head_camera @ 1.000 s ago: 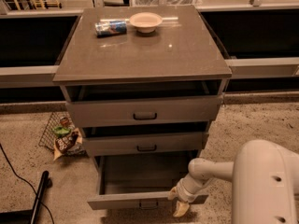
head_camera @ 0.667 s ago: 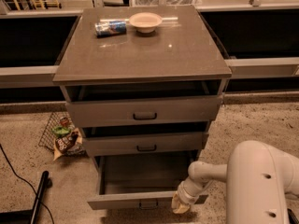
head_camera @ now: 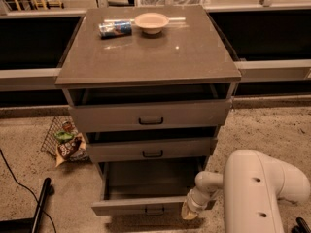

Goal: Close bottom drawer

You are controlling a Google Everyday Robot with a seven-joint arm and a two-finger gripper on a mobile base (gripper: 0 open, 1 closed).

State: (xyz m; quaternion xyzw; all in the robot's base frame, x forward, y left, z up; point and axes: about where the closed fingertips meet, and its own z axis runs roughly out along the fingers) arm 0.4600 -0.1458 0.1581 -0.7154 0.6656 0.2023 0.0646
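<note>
Looking at the bottom drawer (head_camera: 136,207) pulled way out, well past the front edge of the tabletop (head_camera: 146,62) and much further than the middle drawer (head_camera: 121,150) or top drawer (head_camera: 107,116). Runs left-right along its front, parallel to that front edge, with the small dark handle (head_camera: 154,209) about mid-front.

Spotted the gripper (head_camera: 190,211) down low at the right end of that front, below the tabletop's front edge and over toward its front right corner. Touching the front or just beside it, hard to call. It's closed.

Only got the one arm (head_camera: 257,188), reaching in from the right. So: sits immediately left of the gripper and needs shoving straight back toward the tabletop's back edge, square to its long axis. Probably risks going in crooked if pushed only at the right end, so maybe worth sliding nearer the handle first.
</note>
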